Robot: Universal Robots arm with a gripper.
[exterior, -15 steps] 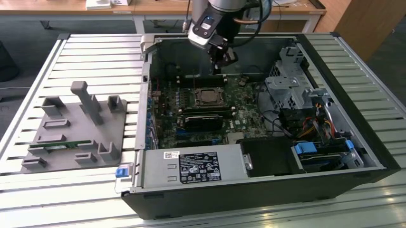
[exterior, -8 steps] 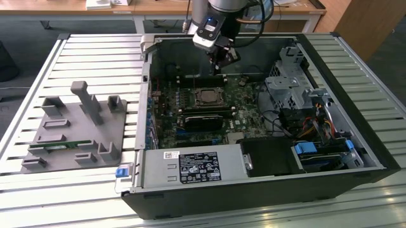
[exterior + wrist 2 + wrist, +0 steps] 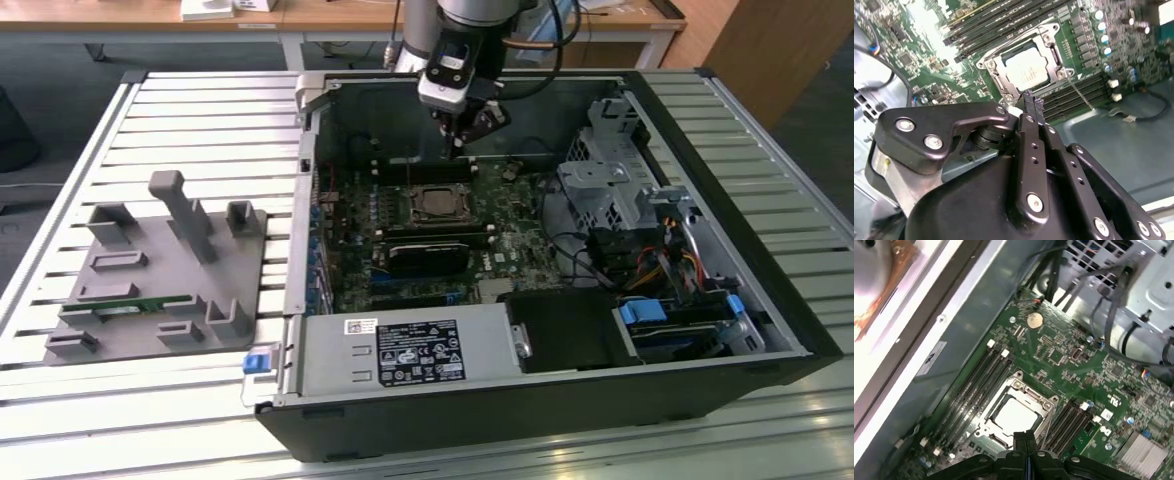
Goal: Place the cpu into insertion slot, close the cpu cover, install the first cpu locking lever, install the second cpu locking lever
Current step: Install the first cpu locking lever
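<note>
gripper [image 3: 1033, 106] fingers pressed together on nothing, tips hanging just off the socket's edge toward the case wall; i judge that suits pushing a thin rod, not grasping. cpu [image 3: 1026, 70] lies flat in the insertion slot [image 3: 1003, 89], mid-motherboard, cpu cover [image 3: 1050, 42] down around it. one locking lever [image 3: 1080, 93] juts out at the socket's corner, apparently unlatched.

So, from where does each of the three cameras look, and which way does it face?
Exterior view: off the arm, raised, looking down into the open computer case; shows the arm and gripper.
Second wrist view: on the wrist, looking past the shut gripper's body to the cpu.
First wrist view: on the wrist, looking down on the motherboard; the fingertips show.
Shared: both wrist views show cpu and gripper.
</note>
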